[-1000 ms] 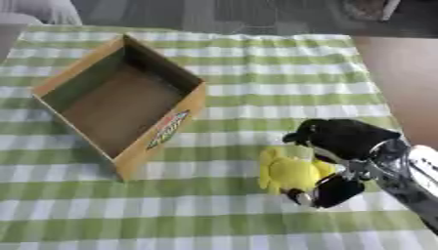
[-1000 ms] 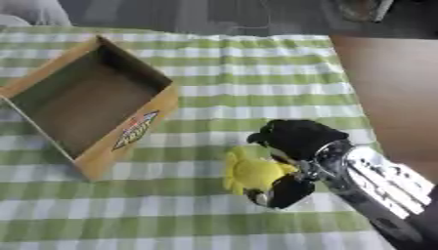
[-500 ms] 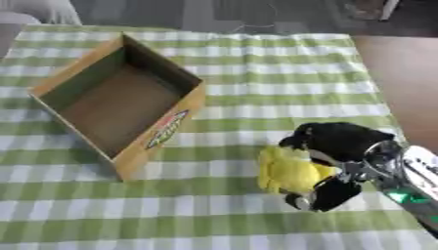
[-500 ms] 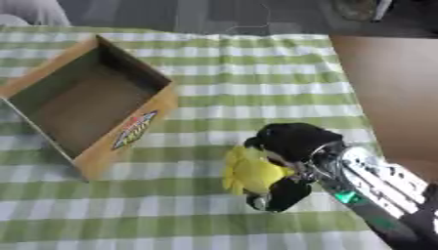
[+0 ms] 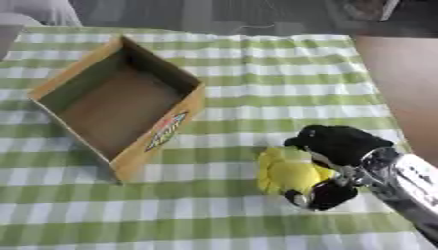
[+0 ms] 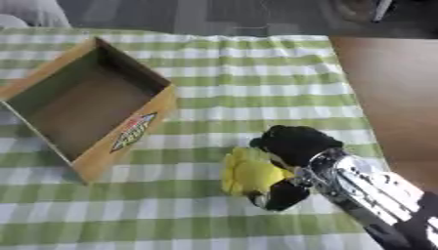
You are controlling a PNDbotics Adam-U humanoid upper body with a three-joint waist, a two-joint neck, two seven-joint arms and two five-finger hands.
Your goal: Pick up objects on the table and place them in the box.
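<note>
A yellow soft object (image 5: 287, 174) lies on the green-and-white checked cloth, right of the box. My right hand (image 5: 338, 146) is curled round it from the right, fingers over its top and thumb (image 5: 321, 195) under its near side. The open cardboard box (image 5: 116, 105) stands at the left with nothing showing inside it. My left hand shows in neither view.
The checked cloth (image 5: 256, 68) covers most of the table; bare brown tabletop (image 6: 393, 93) lies along the right. A pale rounded thing (image 5: 38, 10) sits at the far left corner.
The right hand has stayed closed round the yellow object in about the same place. The box has not moved.
</note>
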